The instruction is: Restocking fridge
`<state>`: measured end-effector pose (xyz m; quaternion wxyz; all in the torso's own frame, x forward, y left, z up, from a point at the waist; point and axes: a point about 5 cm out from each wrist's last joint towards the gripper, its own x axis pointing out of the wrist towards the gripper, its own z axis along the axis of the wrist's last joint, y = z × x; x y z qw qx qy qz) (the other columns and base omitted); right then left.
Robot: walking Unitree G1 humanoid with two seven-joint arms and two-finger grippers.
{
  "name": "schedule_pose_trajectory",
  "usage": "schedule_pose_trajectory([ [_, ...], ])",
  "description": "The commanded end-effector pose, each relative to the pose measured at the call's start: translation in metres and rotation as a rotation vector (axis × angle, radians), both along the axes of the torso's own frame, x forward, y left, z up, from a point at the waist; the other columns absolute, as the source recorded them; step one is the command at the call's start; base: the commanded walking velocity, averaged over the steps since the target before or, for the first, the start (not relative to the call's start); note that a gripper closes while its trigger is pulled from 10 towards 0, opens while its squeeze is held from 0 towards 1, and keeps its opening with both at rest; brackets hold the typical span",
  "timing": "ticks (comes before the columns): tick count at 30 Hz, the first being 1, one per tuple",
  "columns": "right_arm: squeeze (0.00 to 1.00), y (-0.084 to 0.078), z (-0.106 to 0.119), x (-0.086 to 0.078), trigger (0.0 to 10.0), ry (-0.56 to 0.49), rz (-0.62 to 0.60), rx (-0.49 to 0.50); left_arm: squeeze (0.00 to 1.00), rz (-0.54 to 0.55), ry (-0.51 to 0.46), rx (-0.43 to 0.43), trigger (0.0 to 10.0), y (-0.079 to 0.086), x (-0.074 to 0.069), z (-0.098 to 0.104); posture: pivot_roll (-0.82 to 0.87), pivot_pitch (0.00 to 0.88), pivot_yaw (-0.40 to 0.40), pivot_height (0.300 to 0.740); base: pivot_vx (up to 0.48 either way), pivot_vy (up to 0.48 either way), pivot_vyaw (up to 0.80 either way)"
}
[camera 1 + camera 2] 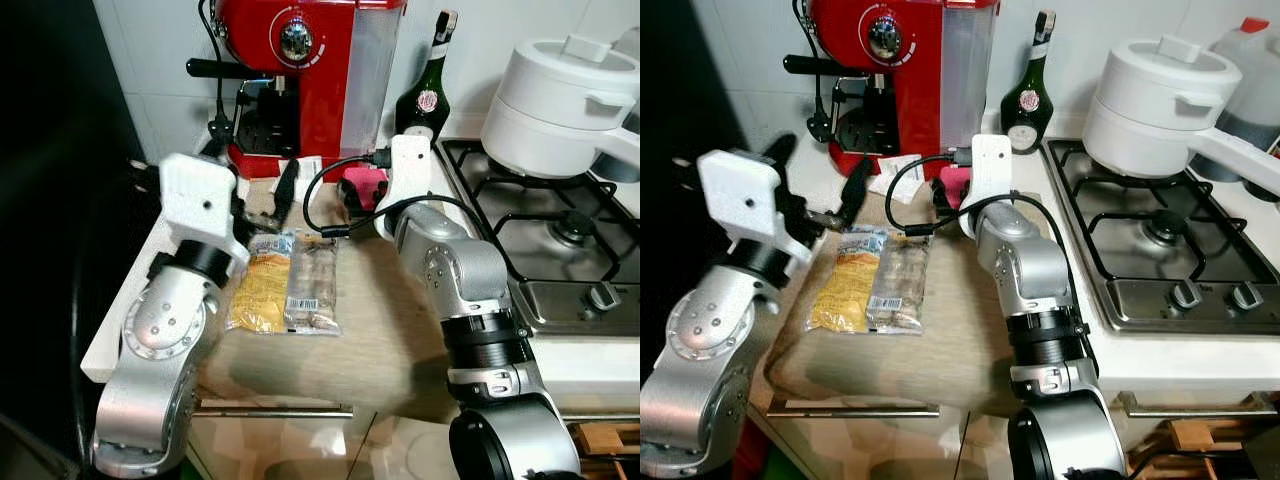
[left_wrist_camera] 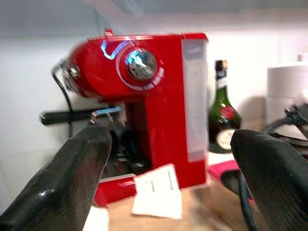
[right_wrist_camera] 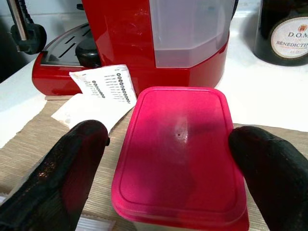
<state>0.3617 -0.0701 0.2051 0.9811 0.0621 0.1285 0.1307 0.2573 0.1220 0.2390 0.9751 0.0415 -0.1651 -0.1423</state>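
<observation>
Grippers both spread wide, holding nothing. I'm lining the right gripper up on the red-lidded container, which is sitting on the woven mat just in front of the red coffee machine; its fingers are flanking the lid on either side, not touching. Left gripper is hovering near the machine's front too, aimed at the machine. Two snack packets are lying flat on the mat, well in front of the machine. I'm judging the container rigid with a smooth, slippery lid, so I'm planning to squeeze the side walls below the rim. Packets look soft and crinkly; pinch an edge.
</observation>
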Motion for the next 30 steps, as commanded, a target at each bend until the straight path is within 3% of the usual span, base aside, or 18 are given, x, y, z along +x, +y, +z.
schedule_pose_trajectory([
  [1,0.00,0.001,-0.016,-0.002,10.0,0.097,0.016,0.006,0.00,-0.029,0.060,-0.020,10.0,0.000,0.001,-0.008,0.04,0.000,-0.021,0.740,0.000,0.000,0.00],
  [12,0.00,0.002,-0.026,-0.004,10.0,0.140,0.036,-0.081,0.00,-0.062,0.101,-0.024,10.0,0.000,0.001,-0.010,0.04,0.000,-0.032,0.740,0.000,0.000,0.00],
  [20,0.00,-0.003,-0.027,-0.007,10.0,0.094,0.050,-0.170,0.00,-0.112,0.101,0.000,10.0,-0.006,-0.003,-0.010,0.03,0.000,-0.040,0.740,0.000,0.000,0.00],
  [22,1.00,-0.002,-0.029,-0.009,10.0,0.098,0.061,-0.170,0.00,-0.114,0.103,-0.002,10.0,-0.007,-0.003,-0.011,0.03,0.000,-0.041,0.740,0.000,0.000,0.00],
  [30,1.00,-0.004,-0.038,-0.010,10.0,0.167,0.047,-0.122,0.00,-0.106,0.104,-0.006,10.0,-0.007,-0.002,-0.011,0.03,0.000,-0.044,0.740,0.000,0.000,0.00],
])
